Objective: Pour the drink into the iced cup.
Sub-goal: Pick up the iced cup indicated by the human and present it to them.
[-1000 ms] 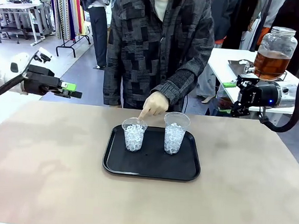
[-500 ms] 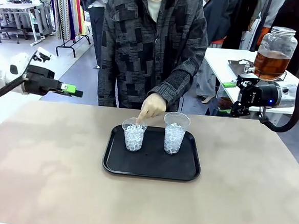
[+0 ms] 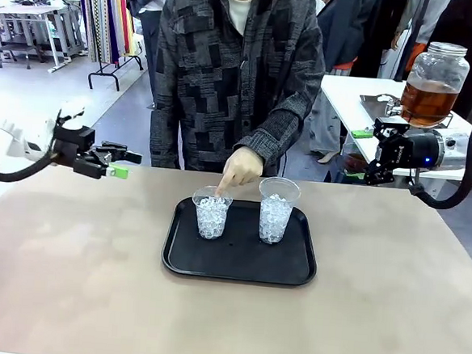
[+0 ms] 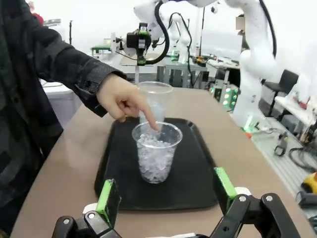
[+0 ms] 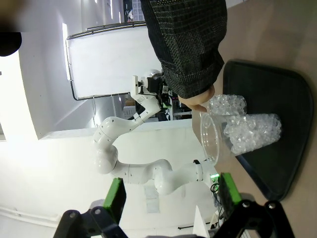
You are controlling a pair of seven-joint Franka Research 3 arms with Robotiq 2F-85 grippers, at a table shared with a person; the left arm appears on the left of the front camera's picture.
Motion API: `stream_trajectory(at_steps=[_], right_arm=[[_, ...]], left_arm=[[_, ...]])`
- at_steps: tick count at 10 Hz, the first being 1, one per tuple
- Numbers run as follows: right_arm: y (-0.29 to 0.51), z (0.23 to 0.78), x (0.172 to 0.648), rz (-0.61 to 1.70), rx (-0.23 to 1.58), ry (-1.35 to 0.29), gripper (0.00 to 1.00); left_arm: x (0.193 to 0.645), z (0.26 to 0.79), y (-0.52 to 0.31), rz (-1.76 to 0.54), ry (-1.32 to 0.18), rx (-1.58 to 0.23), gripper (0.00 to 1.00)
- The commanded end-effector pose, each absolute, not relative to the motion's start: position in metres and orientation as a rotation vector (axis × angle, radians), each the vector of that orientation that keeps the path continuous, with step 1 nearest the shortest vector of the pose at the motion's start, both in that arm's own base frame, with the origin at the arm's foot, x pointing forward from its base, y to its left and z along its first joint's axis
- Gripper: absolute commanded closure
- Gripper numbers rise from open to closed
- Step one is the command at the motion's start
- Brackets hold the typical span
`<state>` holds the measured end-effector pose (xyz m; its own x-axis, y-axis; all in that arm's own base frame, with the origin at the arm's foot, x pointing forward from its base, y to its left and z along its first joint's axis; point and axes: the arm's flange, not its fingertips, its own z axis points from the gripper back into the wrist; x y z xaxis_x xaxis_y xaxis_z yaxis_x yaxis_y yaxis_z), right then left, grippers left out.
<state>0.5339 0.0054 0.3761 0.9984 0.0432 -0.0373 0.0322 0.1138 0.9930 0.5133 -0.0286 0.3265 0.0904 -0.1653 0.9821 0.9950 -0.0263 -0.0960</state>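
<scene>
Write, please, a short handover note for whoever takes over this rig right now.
Left gripper: open, empty, over the table at its left edge, aimed at the black tray.
Right gripper: open, empty, off the table's right side.
The tray holds left cup and right cup, ice only; the person's hand points at the left cup's rim.
Drink: in the lidded dispenser jar on the side table.
Done: nothing poured. Left: bring the drink, fill the pointed-at cup.

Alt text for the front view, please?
A person's hand points at the left cup; it and the right cup, both clear and full of ice, stand on a black tray mid-table. The left gripper and right gripper hover open at the sides, empty; the drink jar sits behind the right one.
</scene>
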Motion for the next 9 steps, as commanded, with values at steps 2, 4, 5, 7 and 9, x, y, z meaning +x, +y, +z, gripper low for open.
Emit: stream_trajectory(at_steps=[2, 4, 5, 7, 9], right_arm=[[0.005, 0.377, 0.534, 0.006, 1.454, 0.055, 0.00], [0.005, 0.377, 0.534, 0.006, 1.454, 0.055, 0.00], [0.005, 0.377, 0.534, 0.006, 1.454, 0.055, 0.00], [0.005, 0.377, 0.534, 0.006, 1.454, 0.055, 0.00], [0.005, 0.377, 0.534, 0.006, 1.454, 0.055, 0.00]], left_arm=[[0.514, 0.304, -0.041, -1.211, -1.125, -1.117, 0.00], [0.511, 0.296, -0.047, -1.219, -1.114, -1.102, 0.00], [0.511, 0.297, -0.044, -1.240, -1.073, -1.138, 0.00], [0.515, 0.297, -0.042, -1.212, -1.095, -1.111, 0.00], [0.515, 0.297, -0.042, -1.212, -1.095, -1.111, 0.00]])
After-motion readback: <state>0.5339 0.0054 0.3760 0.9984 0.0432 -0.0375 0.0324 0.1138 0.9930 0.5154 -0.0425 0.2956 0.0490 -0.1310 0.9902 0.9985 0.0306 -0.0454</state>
